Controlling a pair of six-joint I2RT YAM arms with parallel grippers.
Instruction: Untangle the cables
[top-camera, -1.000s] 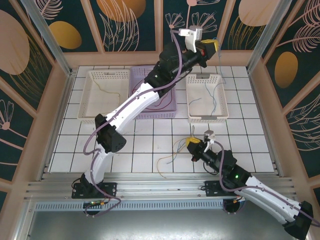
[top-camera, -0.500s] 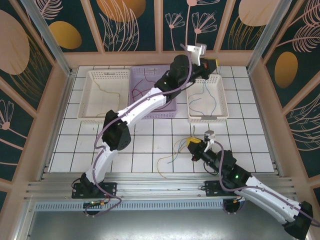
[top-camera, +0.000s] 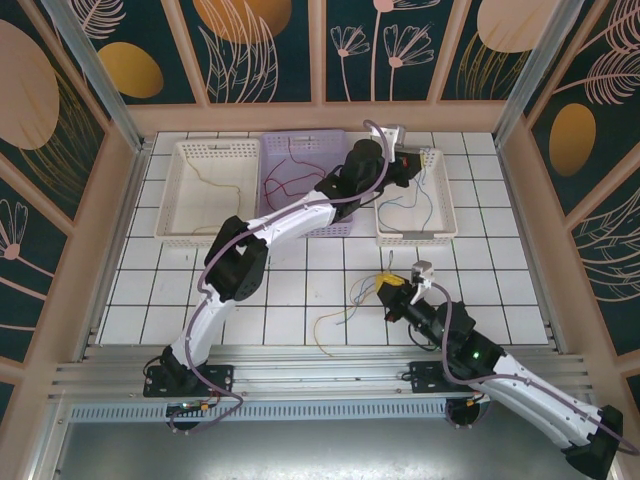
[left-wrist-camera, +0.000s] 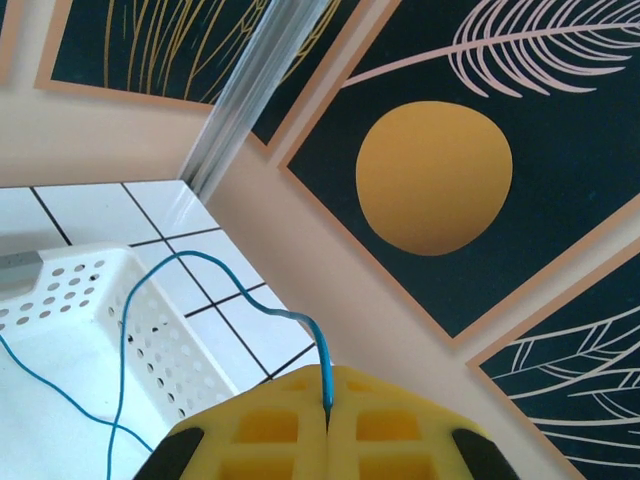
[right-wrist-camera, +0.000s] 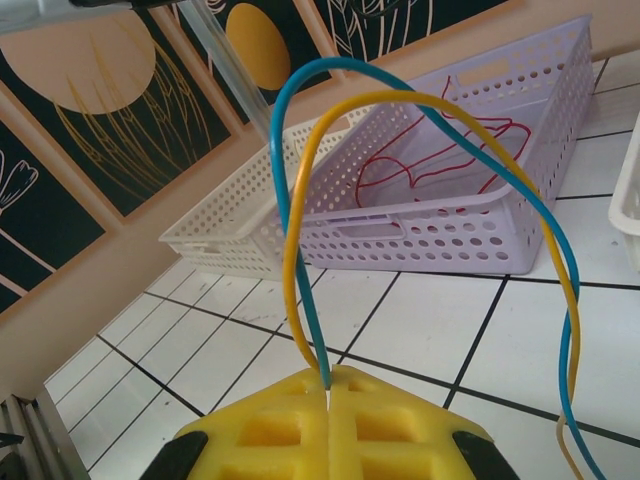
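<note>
Cables: one blue cable (left-wrist-camera: 300, 318), pinched in the left gripper's (left-wrist-camera: 328, 408) closed fingers, has come down over the white basket (top-camera: 416, 238) at upper right, nearly sorted. The right gripper (right-wrist-camera: 328, 385) clamps the blue and yellow cables (right-wrist-camera: 300, 310).

Two slim arms, white shells on the long links and black housings at every joint. The left arm (top-camera: 288, 215) has a thick purple cable (top-camera: 205, 268) looping alongside it. The right arm (top-camera: 538, 400) carries the same, plus a small green light (top-camera: 476, 353) on a black joint. The bases (top-camera: 185, 378) are black. On the left gripper (left-wrist-camera: 328, 375), the bright yellow fingers (left-wrist-camera: 270, 425) have a waffle-grid face and black outer corners. The right gripper (right-wrist-camera: 328, 378) looks identical.
</note>
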